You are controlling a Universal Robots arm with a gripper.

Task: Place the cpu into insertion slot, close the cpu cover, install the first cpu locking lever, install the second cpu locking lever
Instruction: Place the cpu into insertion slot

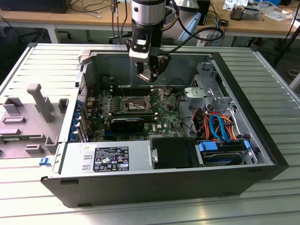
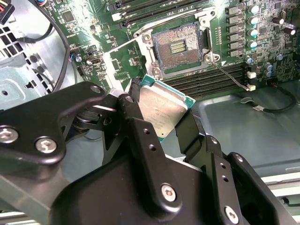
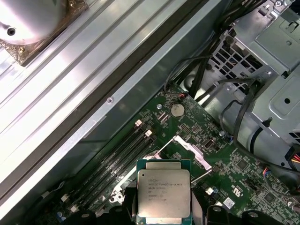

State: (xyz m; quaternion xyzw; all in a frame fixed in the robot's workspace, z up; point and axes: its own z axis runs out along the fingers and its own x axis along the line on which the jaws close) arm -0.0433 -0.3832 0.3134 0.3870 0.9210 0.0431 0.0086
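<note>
Jaws clamped on cpu (image 2: 164,108) edges. In exterior view gripper (image 1: 151,74) hangs at 1 o'clock of insertion slot (image 1: 135,104), apart. Slot bare, cpu cover (image 3: 190,150) raised. All four steps undone, I'd judge.

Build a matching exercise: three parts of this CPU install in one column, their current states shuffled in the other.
Things:
1. cpu
2. insertion slot
3. cpu cover

States:
A. empty, contacts bare
B. swung up, open
C. clamped in the gripper, above the motherboard

Pairs: 1-C, 2-A, 3-B
</note>
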